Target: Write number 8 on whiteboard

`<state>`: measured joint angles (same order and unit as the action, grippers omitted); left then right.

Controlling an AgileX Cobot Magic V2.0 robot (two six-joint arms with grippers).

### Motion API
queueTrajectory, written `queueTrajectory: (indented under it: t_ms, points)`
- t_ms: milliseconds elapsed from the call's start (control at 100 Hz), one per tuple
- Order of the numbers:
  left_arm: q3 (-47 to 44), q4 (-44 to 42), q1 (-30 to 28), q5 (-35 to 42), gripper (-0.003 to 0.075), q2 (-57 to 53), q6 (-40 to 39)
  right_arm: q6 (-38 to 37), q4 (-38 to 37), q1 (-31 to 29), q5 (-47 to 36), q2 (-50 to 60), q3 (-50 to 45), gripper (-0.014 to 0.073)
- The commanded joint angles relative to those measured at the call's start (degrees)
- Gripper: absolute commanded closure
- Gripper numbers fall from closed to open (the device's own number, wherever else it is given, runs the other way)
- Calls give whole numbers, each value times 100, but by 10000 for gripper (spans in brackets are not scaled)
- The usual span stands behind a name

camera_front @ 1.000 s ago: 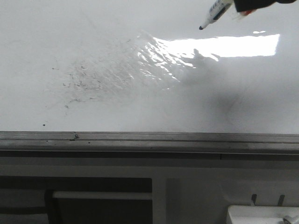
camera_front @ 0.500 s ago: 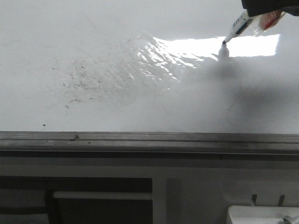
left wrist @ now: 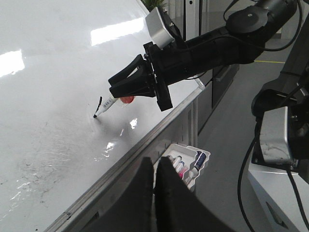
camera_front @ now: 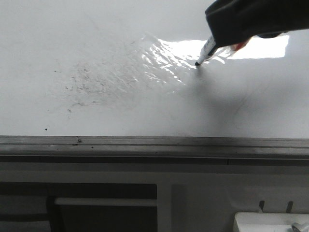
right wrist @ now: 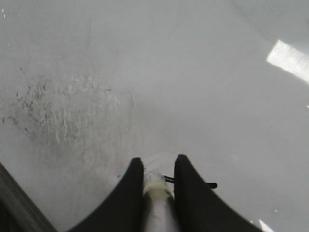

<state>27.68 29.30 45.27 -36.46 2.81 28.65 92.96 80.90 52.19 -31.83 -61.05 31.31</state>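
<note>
So the number 8 (left wrist: 100, 102) is barely begun: only a short black stroke shows on the whiteboard (camera_front: 96, 38), just beyond the marker (camera_front: 206, 50) tip and beside the wrinkled film patch (camera_front: 159, 63). The tip looks to be touching the board, though glare in the front view makes contact hard to confirm. Your right gripper (right wrist: 158, 166) has its jaws clamped on the marker barrel, the pen slanting down to the surface. Keep that pressure light and even, and hold the tilt constant so the line does not skip. Steer the loops toward the smooth board and away from the film, where ripples could break the stroke. Your left gripper (left wrist: 153, 164) hangs off the board near the grey edge rail (camera_front: 154, 141), jaws together and holding nothing; leave it there.
</note>
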Motion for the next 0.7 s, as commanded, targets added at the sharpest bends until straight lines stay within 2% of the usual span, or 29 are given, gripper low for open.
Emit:
queueTrajectory:
  t_ms: [0,90,220,280,360,500,690]
  points:
    - [139,115,40,345,741,68,-60,1151,1184,-52,-582,-22,94,658]
    - [139,115,40,345,741,68,-60,1381,1965,-52,-1188,131,94,664]
    - [139,103,40,345,741,68,-60,1477,2139,-52,-1224,575,83,664]
    - [139,103,40,345,741,68,-60,1546,2319,-52,-1491,774,74,665]
    - [139,103,40,345,741,68,-60,1922,2560,-52,-1687,964,56,665]
    - [139,103,40,345,741,68,-60,2001,2560,-52,-1188,1178,-134,664]
    - [139,149,40,345,741,68,-60,1642,2560,-52,-636,934,-286,664]
